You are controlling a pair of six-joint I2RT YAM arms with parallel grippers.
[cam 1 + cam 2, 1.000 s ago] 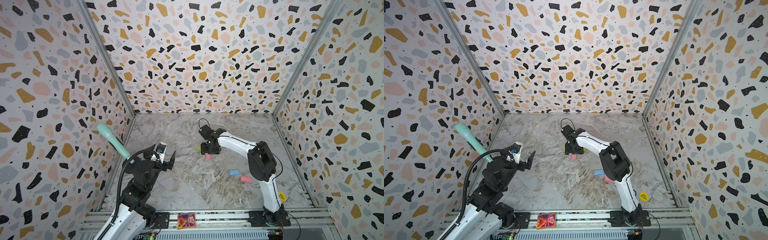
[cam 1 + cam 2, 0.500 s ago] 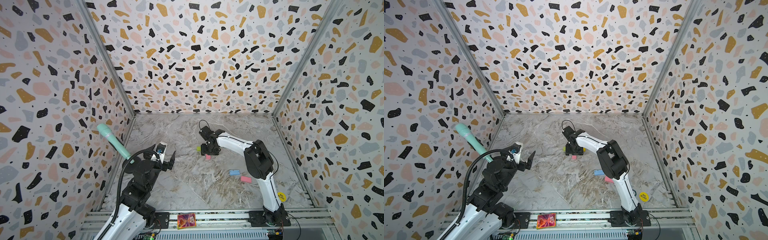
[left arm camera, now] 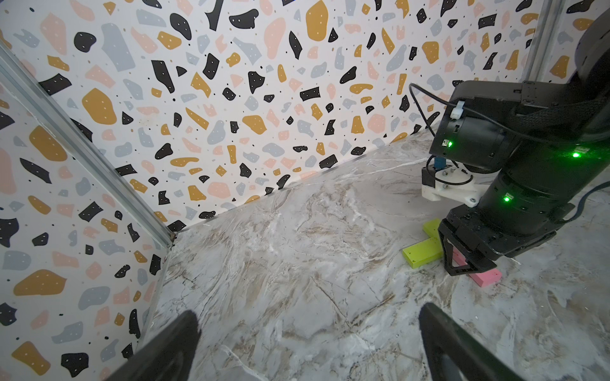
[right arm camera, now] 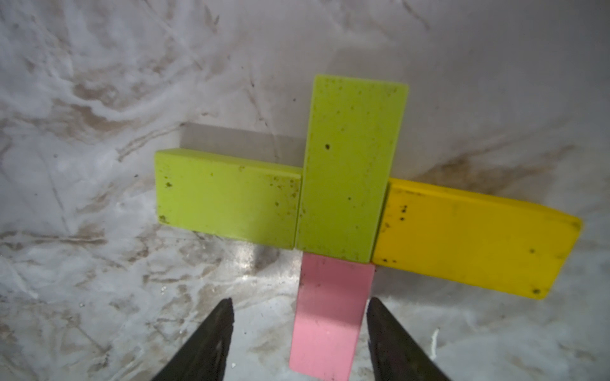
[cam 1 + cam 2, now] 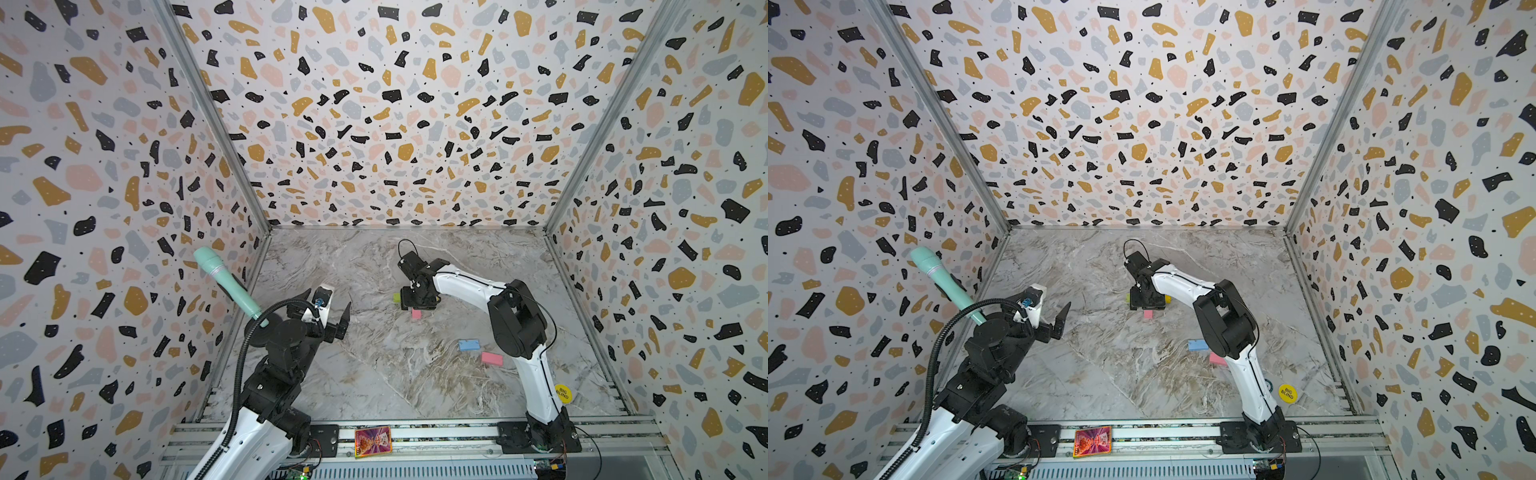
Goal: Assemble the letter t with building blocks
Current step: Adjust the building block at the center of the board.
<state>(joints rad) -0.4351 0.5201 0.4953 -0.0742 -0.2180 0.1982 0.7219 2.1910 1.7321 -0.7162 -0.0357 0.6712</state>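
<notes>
Two-thirds done, judged: found four building blocks [image 4: 350, 171] joined, right gripper [image 4: 298, 301] part-open astride pink stem brick [image 4: 330, 316], blue spare [image 5: 468, 344], pink spare [image 5: 492, 358] at four o'clock.

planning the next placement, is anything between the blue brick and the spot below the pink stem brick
Nothing on the table lies between the blue brick and the pink stem brick. Only the right hand straddles that brick's free end; the loose pink brick lies beyond the blue one.
</notes>
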